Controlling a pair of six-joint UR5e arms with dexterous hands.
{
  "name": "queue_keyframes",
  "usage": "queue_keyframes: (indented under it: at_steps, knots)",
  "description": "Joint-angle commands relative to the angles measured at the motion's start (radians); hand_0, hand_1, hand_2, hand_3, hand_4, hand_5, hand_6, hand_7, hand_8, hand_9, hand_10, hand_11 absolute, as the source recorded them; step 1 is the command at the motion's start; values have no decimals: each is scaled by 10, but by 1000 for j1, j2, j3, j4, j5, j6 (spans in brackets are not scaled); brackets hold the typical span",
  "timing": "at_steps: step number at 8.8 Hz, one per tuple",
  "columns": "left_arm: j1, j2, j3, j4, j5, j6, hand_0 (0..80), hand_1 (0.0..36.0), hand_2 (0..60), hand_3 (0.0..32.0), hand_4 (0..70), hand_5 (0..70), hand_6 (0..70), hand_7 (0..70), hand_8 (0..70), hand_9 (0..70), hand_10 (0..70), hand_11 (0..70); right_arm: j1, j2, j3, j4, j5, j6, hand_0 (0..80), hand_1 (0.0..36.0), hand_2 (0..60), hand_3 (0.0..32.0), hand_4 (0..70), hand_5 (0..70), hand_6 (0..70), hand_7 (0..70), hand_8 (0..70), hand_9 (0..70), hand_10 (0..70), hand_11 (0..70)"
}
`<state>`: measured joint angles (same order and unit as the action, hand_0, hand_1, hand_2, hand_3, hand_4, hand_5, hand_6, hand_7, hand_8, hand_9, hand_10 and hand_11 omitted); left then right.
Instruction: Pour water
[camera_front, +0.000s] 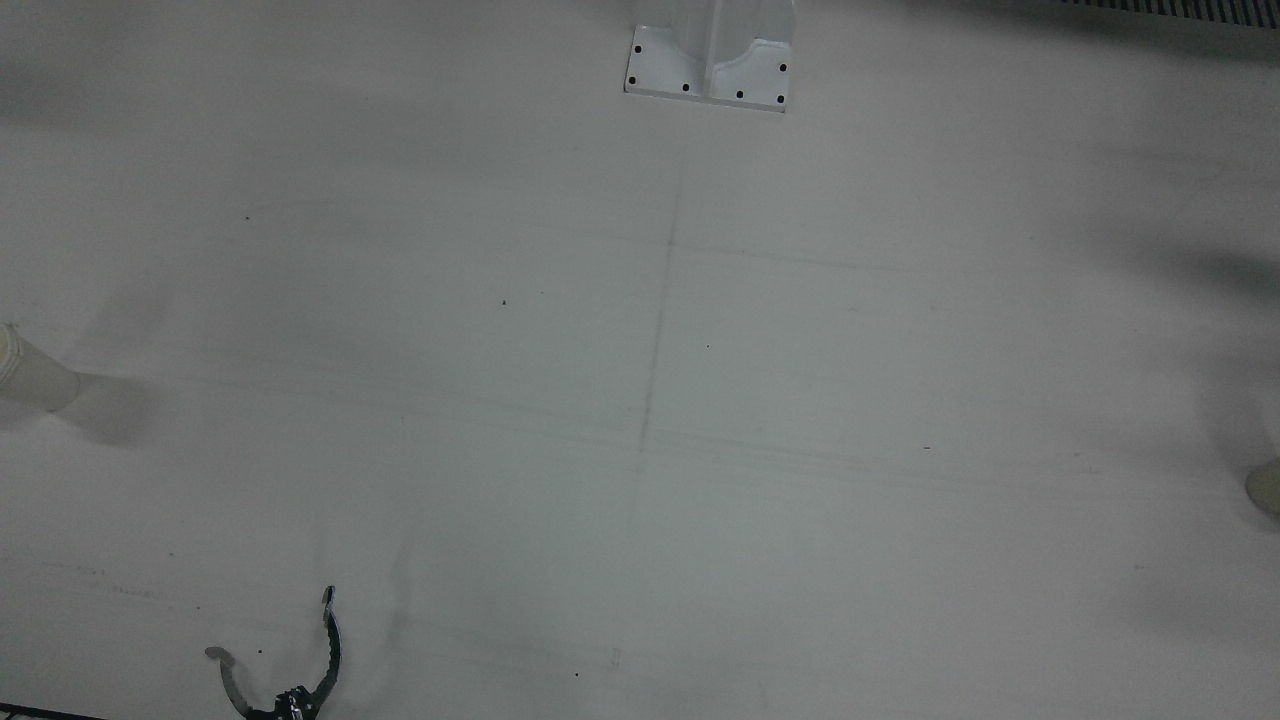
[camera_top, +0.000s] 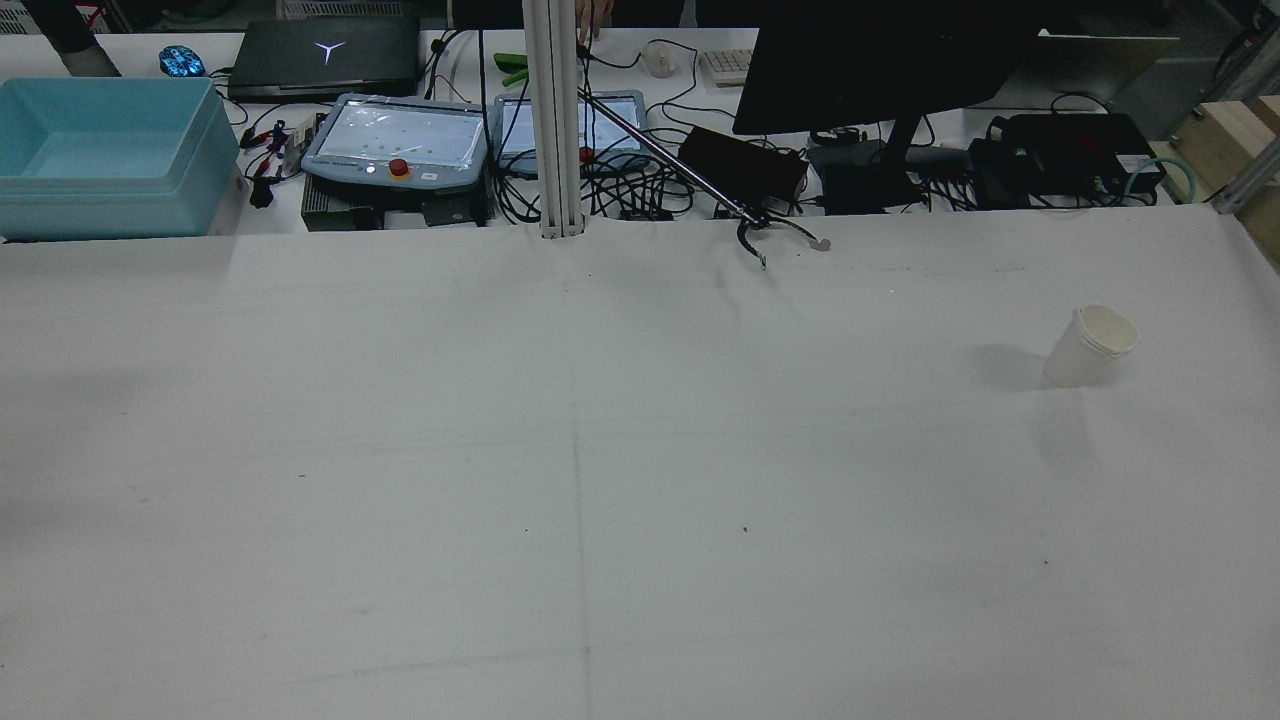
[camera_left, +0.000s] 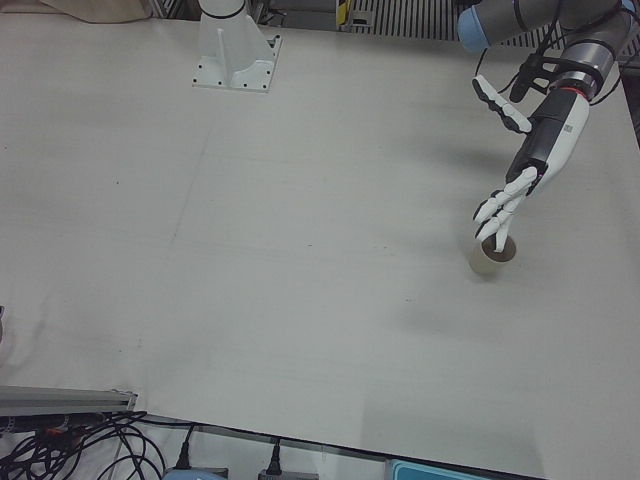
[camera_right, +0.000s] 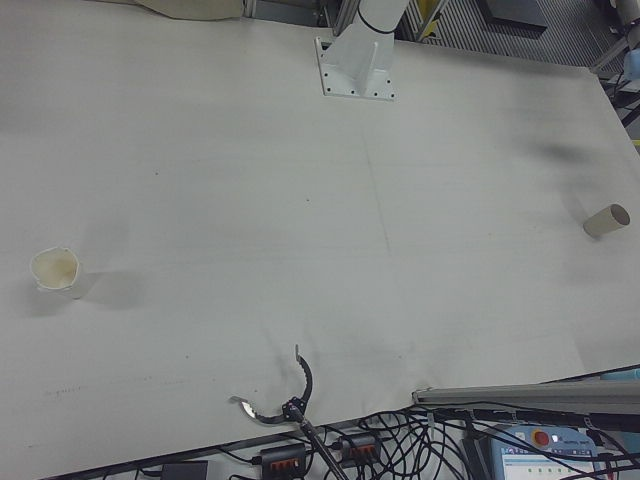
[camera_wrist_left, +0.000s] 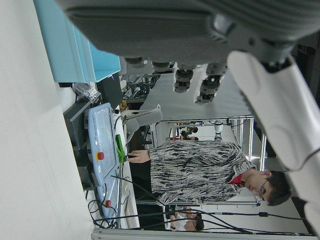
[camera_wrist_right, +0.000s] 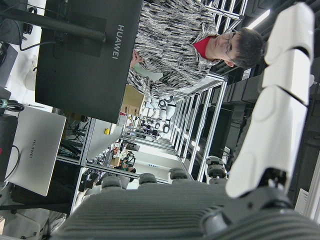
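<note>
**Left hand** (camera_left: 545, 150): spread, palm empty. Its fingers (camera_left: 495, 215) only seem to point down at the mouth of the brown paper cup (camera_left: 492, 257) in the left-front view; they are far above the rim and do not touch it.

**Right hand** (camera_wrist_right: 245, 170): seen only by its own camera, fingers apart with nothing between them.

**Brown cup:** stands on the table (camera_left: 300, 250) in the left arm's half, near its outer edge. Long axis vertical, mouth up; it seems to lean in the right-front view, which I take for perspective.

**White cup** (camera_right: 55, 270): well apart on the right arm's half, also upright with its mouth up. I cannot see which cup holds water.

**Risks, as I judge them:**
- Coming down from above, my fingertips could press the light rim sideways and tip the cup.
- Fingers entering the mouth would crush the wall.
- A side grasp needs the hand lowered beside the cup first; closing too hard would squeeze water out.
</note>
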<state>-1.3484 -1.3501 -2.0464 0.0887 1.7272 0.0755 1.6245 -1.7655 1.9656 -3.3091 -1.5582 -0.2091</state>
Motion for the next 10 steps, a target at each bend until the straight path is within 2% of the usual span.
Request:
queue_keyframes:
  at_steps: [1,3,4,5,6,8,9,10]
  knots:
    - [0,18,-35,3,-1,1,478,0,0,0,274,0,90,99,8,5,0,0,-18,-6,9,2,0,-1,499,205,86,0,0,44,33,0,0,0,0,0]
    - [0,37,-29,-24,-4,7,474,0,0,0,263,0,82,89,6,3,0,0,-31,-8,12,14,-2,-1,493,196,79,0,0,43,31,0,0,0,0,0]
    - [0,43,-25,-49,-9,9,499,12,0,0,257,0,81,87,6,3,0,3,-44,-8,7,20,-3,-6,490,191,72,0,0,41,24,0,0,0,0,0]
    - [0,46,4,-96,-15,10,529,52,0,0,246,0,81,82,6,2,0,12,-55,-8,4,22,-3,-21,491,193,73,0,0,41,22,0,0,0,0,0]
    - [0,45,65,-168,-18,13,529,60,0,0,237,0,78,76,5,1,0,12,-55,-8,1,28,-3,-35,488,191,90,0,0,42,32,0,0,0,0,0]
    - [0,60,297,-405,-49,39,532,64,0,0,241,0,82,71,6,0,0,12,-81,-9,-1,28,-3,-53,481,183,102,0,0,45,48,0,0,0,0,0]
    - [0,65,433,-538,-63,61,551,88,0,0,233,0,80,66,6,0,0,12,-128,-9,1,28,-3,-61,480,181,103,0,0,45,47,0,0,0,0,0]
    - [2,62,562,-649,-87,63,606,154,0,0,215,0,86,74,7,0,2,26,-152,-9,5,29,-3,-68,484,188,112,0,0,47,50,0,0,0,0,0]
